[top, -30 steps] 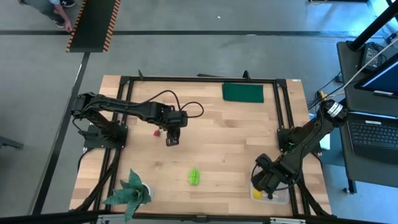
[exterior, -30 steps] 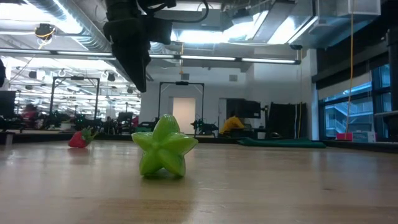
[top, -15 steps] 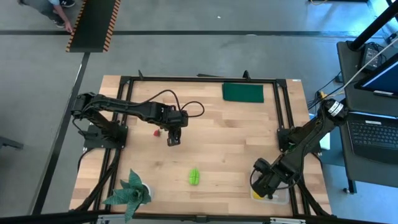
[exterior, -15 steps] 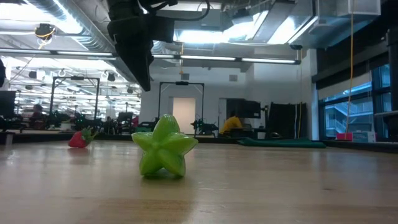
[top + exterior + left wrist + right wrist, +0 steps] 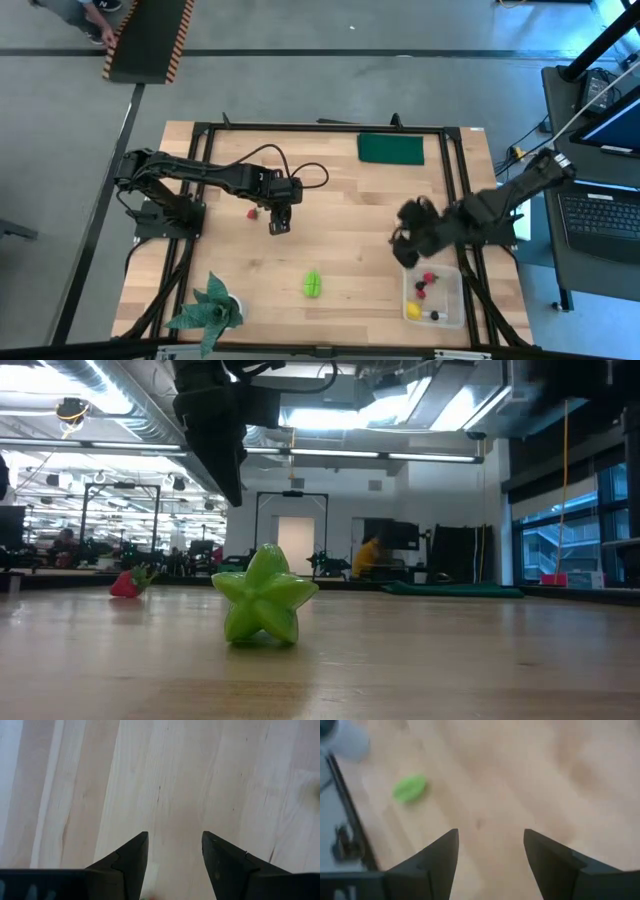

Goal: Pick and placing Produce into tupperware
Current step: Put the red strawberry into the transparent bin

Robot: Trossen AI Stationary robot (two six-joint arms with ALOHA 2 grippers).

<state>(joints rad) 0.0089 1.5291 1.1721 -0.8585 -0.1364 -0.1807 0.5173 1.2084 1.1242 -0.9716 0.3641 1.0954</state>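
Well, taking it from the biggest thing down, the wooden worktop (image 5: 350, 215) carries everything, and the clear tupperware (image 5: 456, 281) sits at its near right corner, a good landmark. Inside the tupperware I can make out a yellow lemon-like piece (image 5: 413, 311), some small red berries (image 5: 428, 279) and a tiny dark berry (image 5: 434, 316).

Well to the left of the tupperware, out on open wood, lies the green ridged fruit (image 5: 312, 283), star-shaped when seen end-on in the low view. Farther off still, toward the far left of the tupperware, a little red strawberry (image 5: 249, 212) sits just beside the left end effector (image 5: 277, 221).

The right end effector (image 5: 405, 245) hangs just off the tupperware's far left corner, its fingers spread with nothing between them. The left end effector hangs over bare wood, fingers likewise apart and empty.

To my eye the green piece is hollow toy plastic: light, stiff and rather slick, so it could squirt out of a careless pinch or roll on its ridges. I would close across its narrow middle, fingers seated in the grooves between ridges. The strawberry looks lighter yet, and being so tiny it wants a low, centred pinch across its widest part.
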